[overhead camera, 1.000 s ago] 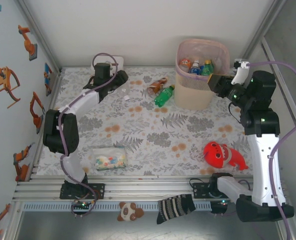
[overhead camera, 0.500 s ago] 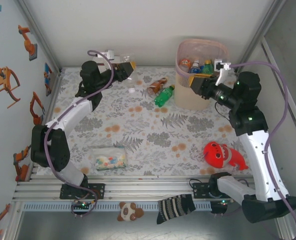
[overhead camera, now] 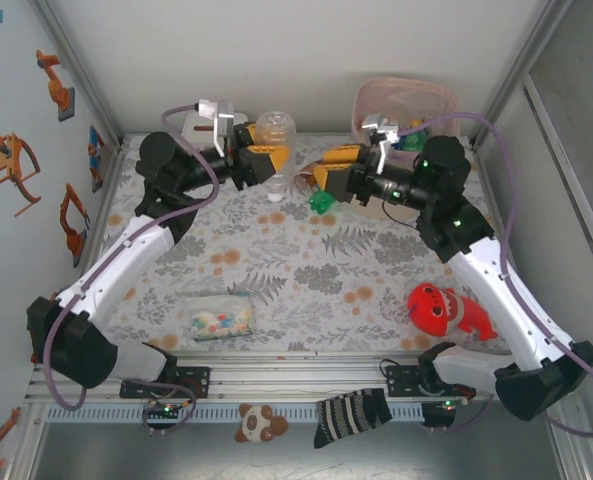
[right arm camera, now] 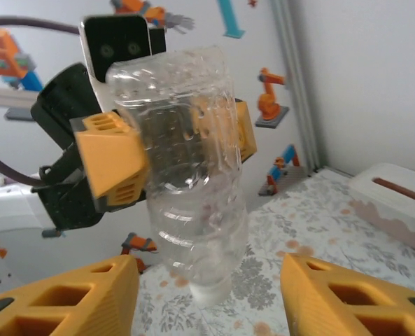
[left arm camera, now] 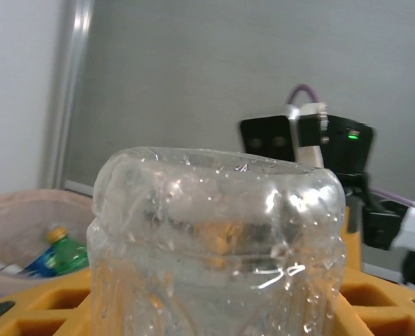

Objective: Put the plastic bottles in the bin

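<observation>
My left gripper (overhead camera: 272,158) is shut on a clear plastic bottle (overhead camera: 275,140), held upside down above the table's back, white cap at the bottom. From the left wrist the bottle (left arm camera: 217,238) bulges between the orange fingers (left arm camera: 32,308). My right gripper (overhead camera: 329,172) is open just right of it, empty. In the right wrist view the bottle (right arm camera: 190,168) hangs ahead of the right gripper (right arm camera: 207,301), apart from its wide jaws. A green bottle (overhead camera: 323,203) lies on the table. The beige-pink bin (overhead camera: 408,100) stands at the back right, partly behind the right arm, with bottles (left arm camera: 60,255) inside.
A red rounded toy (overhead camera: 446,310) lies front right and a flat clear packet (overhead camera: 216,320) front left. A white tissue box (right arm camera: 396,203) sits at the back. A striped sock (overhead camera: 351,415) and a panda toy (overhead camera: 259,423) lie past the front rail.
The left arm raised the clear bottle off the table and carried it right. The right arm swung left from the bin toward it, and its jaws opened.
</observation>
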Controlling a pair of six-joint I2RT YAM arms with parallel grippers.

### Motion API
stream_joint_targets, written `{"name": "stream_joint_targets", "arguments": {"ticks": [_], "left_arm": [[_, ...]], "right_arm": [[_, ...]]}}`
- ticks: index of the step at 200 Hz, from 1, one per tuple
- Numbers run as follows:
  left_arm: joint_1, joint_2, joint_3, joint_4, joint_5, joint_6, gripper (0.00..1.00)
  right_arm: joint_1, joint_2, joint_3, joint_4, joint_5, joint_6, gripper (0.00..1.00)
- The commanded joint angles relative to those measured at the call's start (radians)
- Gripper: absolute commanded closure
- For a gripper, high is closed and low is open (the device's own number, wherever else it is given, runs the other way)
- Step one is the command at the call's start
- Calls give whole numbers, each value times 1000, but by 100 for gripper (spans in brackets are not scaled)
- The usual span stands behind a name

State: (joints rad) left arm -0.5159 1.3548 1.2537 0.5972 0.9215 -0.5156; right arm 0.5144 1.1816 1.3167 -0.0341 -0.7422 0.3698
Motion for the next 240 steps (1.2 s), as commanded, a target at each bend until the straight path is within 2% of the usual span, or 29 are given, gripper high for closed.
{"name": "stream_joint_targets", "arguments": {"ticks": [1, 54, 70, 107, 174, 240], "left_arm": [[-25, -53, 38, -54, 45, 97, 52], [-76, -101, 58, -55, 52, 100, 51], [-88, -100, 77, -66, 69, 100, 51], [-109, -106, 85, -65, 79, 102, 50], [-118, -114, 82, -70, 77, 105, 48], [-117, -130, 75, -81, 50, 117, 29]], "right_arm": [[60, 15, 60, 81, -53, -67, 39], [165, 69, 104, 111, -98, -130, 25], [193, 82, 112, 114, -106, -161, 24], [233, 109, 126, 125, -127, -192, 29], [246, 99, 124, 136, -122, -191, 42], [248, 88, 132, 115, -90, -184, 49]]}}
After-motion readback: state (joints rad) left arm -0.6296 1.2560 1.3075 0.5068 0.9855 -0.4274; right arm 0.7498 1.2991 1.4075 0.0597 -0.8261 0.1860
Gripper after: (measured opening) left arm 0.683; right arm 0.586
